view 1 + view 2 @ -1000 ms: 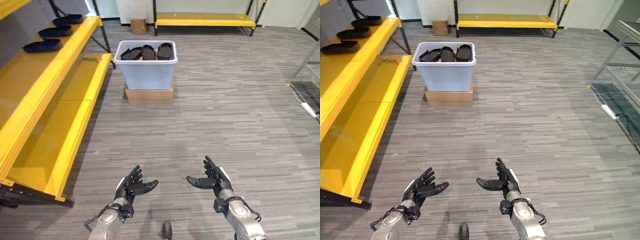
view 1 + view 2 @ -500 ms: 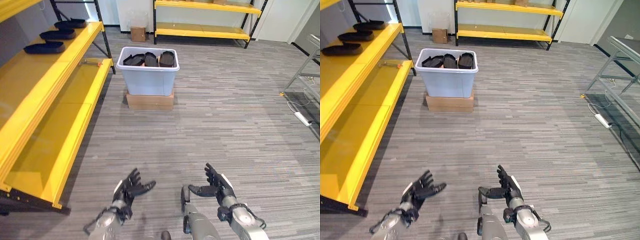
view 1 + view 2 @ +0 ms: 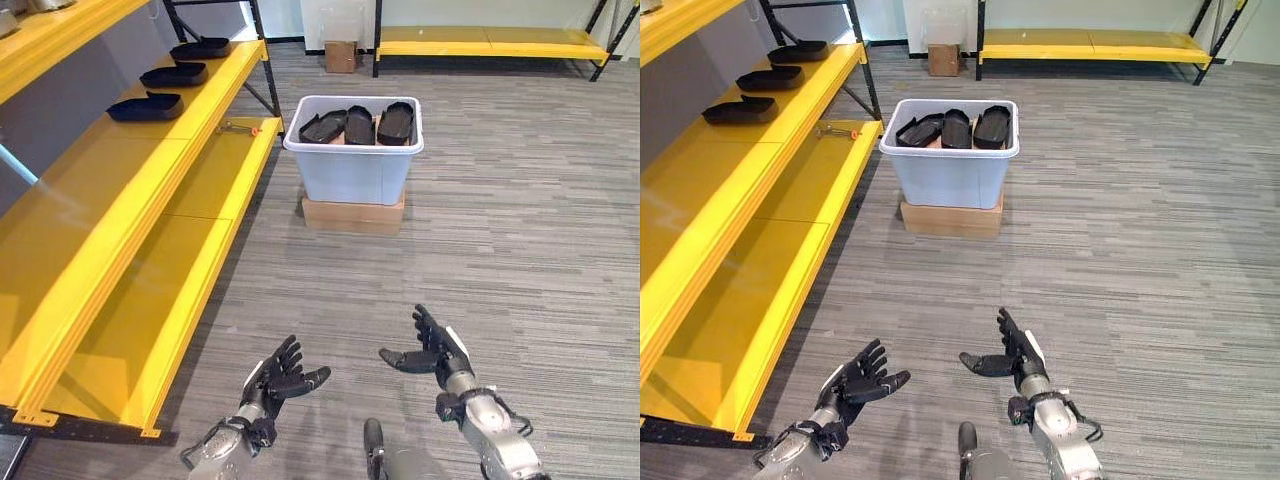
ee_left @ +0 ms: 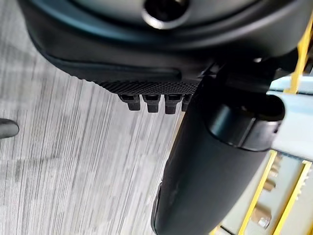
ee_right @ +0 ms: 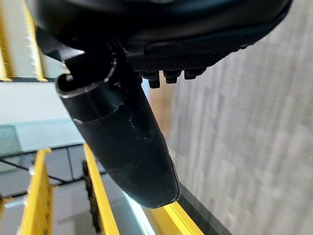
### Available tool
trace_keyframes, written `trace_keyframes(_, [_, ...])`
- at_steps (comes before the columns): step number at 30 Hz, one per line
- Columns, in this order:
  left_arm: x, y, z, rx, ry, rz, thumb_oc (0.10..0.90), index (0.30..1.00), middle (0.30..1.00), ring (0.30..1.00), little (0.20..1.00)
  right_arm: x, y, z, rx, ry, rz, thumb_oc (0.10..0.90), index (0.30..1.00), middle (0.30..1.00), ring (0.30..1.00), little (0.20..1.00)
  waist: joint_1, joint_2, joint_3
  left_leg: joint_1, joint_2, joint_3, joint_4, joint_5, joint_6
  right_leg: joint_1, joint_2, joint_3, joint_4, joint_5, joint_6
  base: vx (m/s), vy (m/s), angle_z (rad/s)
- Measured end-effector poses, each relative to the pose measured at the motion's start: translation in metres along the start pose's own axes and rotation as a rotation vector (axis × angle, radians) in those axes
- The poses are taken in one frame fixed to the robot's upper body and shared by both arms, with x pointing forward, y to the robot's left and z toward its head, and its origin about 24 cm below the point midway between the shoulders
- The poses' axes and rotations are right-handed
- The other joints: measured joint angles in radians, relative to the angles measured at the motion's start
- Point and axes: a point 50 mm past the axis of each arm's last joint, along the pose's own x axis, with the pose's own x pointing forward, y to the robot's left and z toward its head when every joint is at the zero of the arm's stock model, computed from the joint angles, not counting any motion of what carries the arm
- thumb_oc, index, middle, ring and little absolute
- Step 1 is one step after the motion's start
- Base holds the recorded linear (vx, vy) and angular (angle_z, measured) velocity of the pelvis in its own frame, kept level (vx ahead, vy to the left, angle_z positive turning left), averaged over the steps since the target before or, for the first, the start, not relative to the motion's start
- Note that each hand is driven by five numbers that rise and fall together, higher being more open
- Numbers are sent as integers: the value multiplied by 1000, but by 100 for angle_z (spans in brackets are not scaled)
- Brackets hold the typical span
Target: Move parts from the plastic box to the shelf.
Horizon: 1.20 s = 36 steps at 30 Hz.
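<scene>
A: Both hands, left hand (image 3: pixel 278 376) and right hand (image 3: pixel 432 349), are hovering spread and empty. The parts (image 3: pixel 361 124) are sitting well ahead of them in the plastic box (image 3: pixel 352 170), with the shelf (image 3: pixel 150 150) off to the left hand's side.

B: The parts are probably stiff, light trays; gripping a long rim should suit. They are lying almost wholly in view in the box.

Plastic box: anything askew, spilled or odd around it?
Nothing stands out. The plastic box sits squarely on a cardboard box, with three black parts lying inside and none on the floor. Three more parts lie in a row on the yellow shelf. Left hand and right hand are open and hold nothing.
</scene>
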Motion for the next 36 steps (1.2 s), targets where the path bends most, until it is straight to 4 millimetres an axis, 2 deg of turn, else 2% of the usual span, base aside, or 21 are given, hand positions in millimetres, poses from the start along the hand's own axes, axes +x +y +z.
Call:
trace_keyframes(3, [-1,0,-4,-62,12,7,900,1000,1000,1000,1000,-4,-6,-5,4,22,-23,900,1000,1000,1000,1000,-6,1,-1,2,3,6,32,8,-26,5,-2,-8,37,-42,-25,278,-135,6])
trace_keyframes(8, [-3,3,-3,-69,5,18,900,1000,1000,1000,1000,-6,-9,-7,-2,33,-28,900,1000,1000,1000,1000,-5,17,-9,-30,3,22,170,27,-58,82,-1,-30,-28,-39,-40,139,-117,1])
trace_keyframes(11, [3,-1,3,-64,-12,4,900,1000,1000,1000,1000,-7,-12,-7,-13,35,-31,900,1000,1000,1000,1000,-8,14,-14,-143,3,77,405,43,-84,120,-11,-35,-70,-38,-61,87,-197,12])
trace_keyframes(12, [6,-3,7,-82,-18,-5,900,1000,1000,1000,1000,-7,-14,-8,-16,37,-34,900,1000,1000,1000,1000,-1,4,-15,-247,6,110,590,97,-145,134,-21,-33,-90,-44,-90,105,-192,13])
trace_keyframes(13, [9,-6,9,-109,-20,-13,900,1000,1000,1000,1000,-8,-15,-9,-17,44,-38,900,1000,1000,1000,1000,12,-4,-14,-353,17,133,756,207,-162,146,-29,-32,-102,-43,-94,129,-145,4])
trace_keyframes(14, [10,-8,8,-144,-17,-17,900,1000,1000,1000,1000,-9,-15,-11,-12,49,-39,900,1000,1000,1000,1000,22,-14,-13,-411,37,158,841,204,-144,161,-35,-28,-112,-43,-103,173,-83,2])
trace_keyframes(15, [10,-9,6,-193,-8,-15,900,1000,1000,1000,1000,-10,-11,-13,6,57,-38,900,1000,1000,1000,1000,21,-34,-13,-468,76,213,867,157,-100,187,-43,-29,-130,-44,-106,87,-29,0])
trace_keyframes(16, [8,-8,2,-215,8,-10,900,1000,1000,1000,1000,-10,-6,-15,24,59,-30,900,1000,1000,1000,1000,22,-58,-5,-480,110,271,766,133,-71,228,-48,-27,-152,-41,-101,145,29,1])
trace_keyframes(18, [6,-7,-5,-217,41,1,900,1000,1000,1000,1000,-10,-3,-15,29,59,-22,900,1000,1000,1000,1000,22,-66,-6,-493,138,274,594,133,-69,282,-38,-25,-182,-45,-93,160,84,-12])
trace_keyframes(20, [7,-7,-3,-212,36,10,900,1000,1000,1000,1000,-10,-6,-13,20,44,-26,900,1000,1000,1000,1000,14,-73,-7,-454,131,342,231,159,-78,309,-38,-24,-228,-35,-76,161,116,-1])
trace_keyframes(24, [7,1,-4,-217,30,83,900,1000,1000,1000,1000,-9,-9,-11,27,32,-73,900,1000,1000,1000,1000,28,-71,1,-418,139,252,-127,303,-134,394,-25,7,-303,-32,-50,250,131,-6])
trace_keyframes(25, [6,3,-5,-221,29,99,900,1000,1000,1000,1000,-8,-9,-8,26,14,-79,900,1000,1000,1000,1000,32,-67,14,-430,156,237,-126,315,-142,417,-26,21,-309,-34,-47,265,129,-73])
trace_keyframes(26, [2,12,-11,-231,40,154,900,1000,1000,1000,1000,-7,-9,0,38,-30,-99,900,1000,1000,1000,1000,50,-43,22,-457,205,215,-126,325,-147,458,-37,63,-311,-56,-31,320,194,-72])
trace_keyframes(29, [0,20,-10,-245,15,195,900,1000,1000,1000,1000,-9,-10,10,61,-83,-131,900,1000,1000,1000,1000,48,-55,31,-485,213,215,-120,320,-139,503,-108,90,-294,-103,21,315,227,-52])
trace_keyframes(30, [0,21,-9,-244,6,199,900,1000,1000,1000,1000,-10,-11,14,65,-104,-137,900,1000,1000,1000,1000,45,-44,30,-467,213,249,-118,313,-129,514,-127,89,-283,-117,40,261,182,-40])
trace_keyframes(31, [0,20,-9,-243,-2,191,900,1000,1000,1000,1000,-12,-15,17,55,-118,-142,900,1000,1000,1000,1000,44,-26,30,-432,215,275,-90,256,-93,522,-142,84,-250,-145,77,269,179,-44])
trace_keyframes(32, [0,19,-7,-239,-11,179,900,1000,1000,1000,1000,-14,-18,20,39,-130,-140,900,1000,1000,1000,1000,43,-8,35,-381,207,264,-99,268,-70,530,-147,81,-205,-178,112,281,195,-41])
trace_keyframes(33, [1,20,-3,-232,-26,176,900,1000,1000,1000,1000,-14,-18,20,41,-131,-139,900,1000,1000,1000,1000,44,-26,44,-365,180,267,-94,304,-65,525,-182,73,-161,-194,130,279,206,-41])
trace_keyframes(34, [0,20,2,-229,-49,174,900,1000,1000,1000,1000,-14,-17,20,41,-131,-133,900,1000,1000,1000,1000,51,-34,49,-347,156,266,-96,328,-59,508,-210,60,-115,-208,135,375,318,-38])
trace_keyframes(35, [0,21,5,-221,-69,171,900,1000,1000,1000,1000,-14,-16,19,43,-130,-120,900,1000,1000,1000,1000,53,-30,52,-322,132,269,-99,394,-49,502,-199,54,-121,-238,129,299,265,-36])
trace_keyframes(36, [-1,23,7,-202,-71,170,900,1000,1000,1000,1000,-13,-14,19,49,-131,-117,900,1000,1000,1000,1000,53,-35,51,-314,110,275,-95,415,-48,494,-185,49,-138,-239,126,313,288,-5])
